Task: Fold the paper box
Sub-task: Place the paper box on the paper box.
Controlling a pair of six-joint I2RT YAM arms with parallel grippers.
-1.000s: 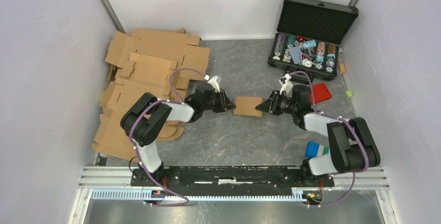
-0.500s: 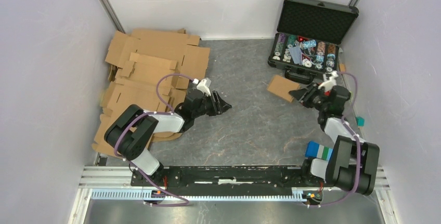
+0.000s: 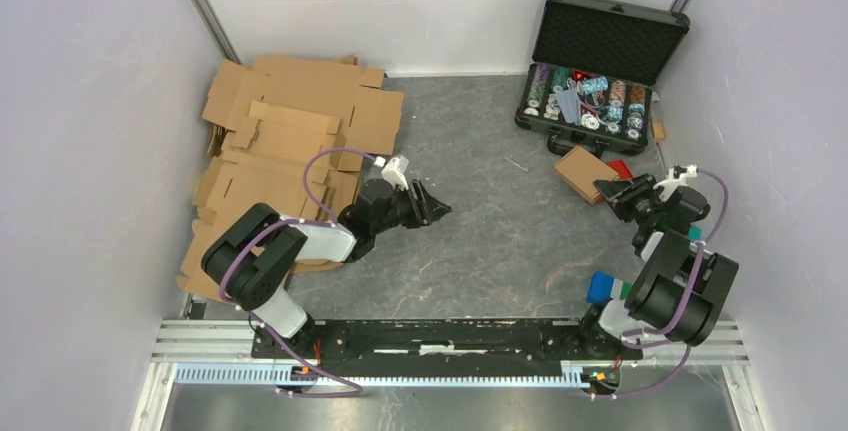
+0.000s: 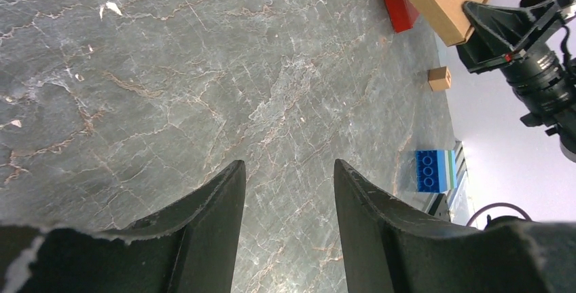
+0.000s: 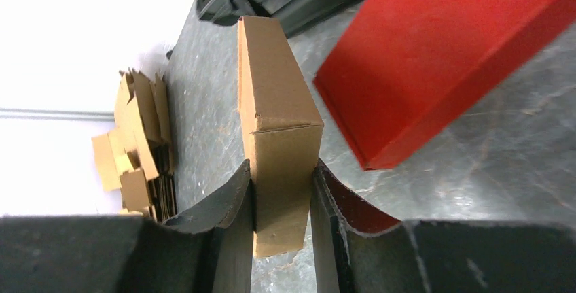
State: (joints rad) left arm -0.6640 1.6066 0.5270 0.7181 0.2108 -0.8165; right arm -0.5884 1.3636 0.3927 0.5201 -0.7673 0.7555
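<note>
The paper box (image 3: 583,173) is just in front of the black case (image 3: 610,36), on the side of the case that faces the arms. It is a small, flat, closed brown box. The right arm (image 3: 672,251) holds it. The right jaws pinch one end of the box, with one finger on each flat side, as the right wrist view shows (image 5: 278,136). I cannot tell if the far end of the box rests on the tabletop (image 3: 480,251) or hangs a little above it.

A red lid (image 3: 618,168) lies flat on the tabletop, also in front of the case. It is right beside the box, and part of it is hidden under the box.

The left arm (image 3: 300,241) reaches out low over the tabletop, well apart from the case, off to the case's left and closer to the arm bases. The left jaws are about half open, and only bare tabletop shows between them.

A blue block (image 3: 603,288) sits in front of the case too, much farther from it than the box. A pile of big cardboard sheets (image 3: 290,141) lies far to the left of the case.
</note>
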